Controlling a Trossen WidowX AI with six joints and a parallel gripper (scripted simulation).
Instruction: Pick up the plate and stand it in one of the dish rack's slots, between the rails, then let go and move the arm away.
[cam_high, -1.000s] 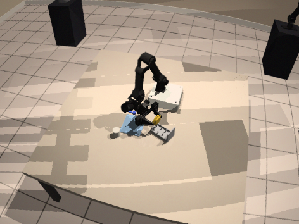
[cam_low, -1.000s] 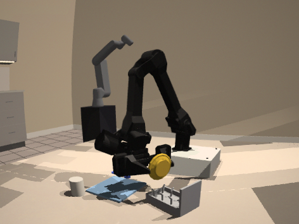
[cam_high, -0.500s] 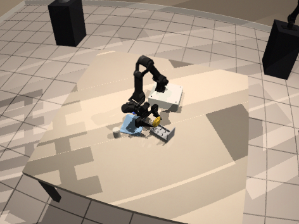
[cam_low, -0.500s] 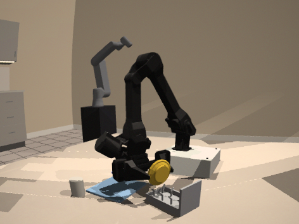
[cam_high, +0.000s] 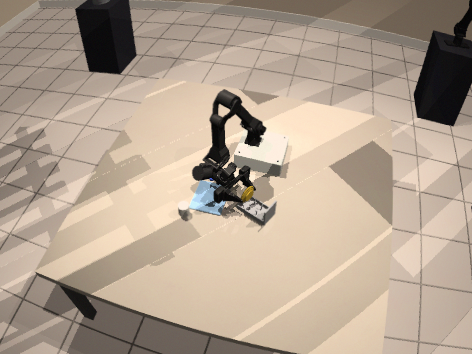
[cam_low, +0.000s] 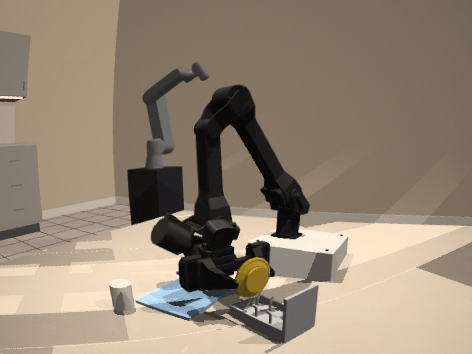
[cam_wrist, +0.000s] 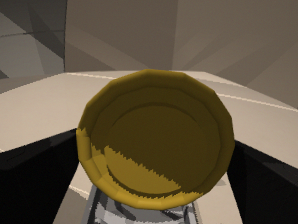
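plate (cam_low: 253, 278): yellow, round, with a raised rim and a shallow flat well
plate pose: on edge, close to upright, well facing the wrist view (cam_wrist: 156, 137)
plate state: off the table, clamped at its edges between the fingers of the gripper (cam_low: 245, 272)
plate place: just above the rack's near end, lower rim close over the rails; whether it touches them cannot be told
rack (cam_low: 277, 312): small grey dish rack, low open base with short upright rails and one tall solid end wall
rack pose: flat on the table, tall wall on the side away from the plate
rack place (cam_high: 259, 208): just beside a blue mat
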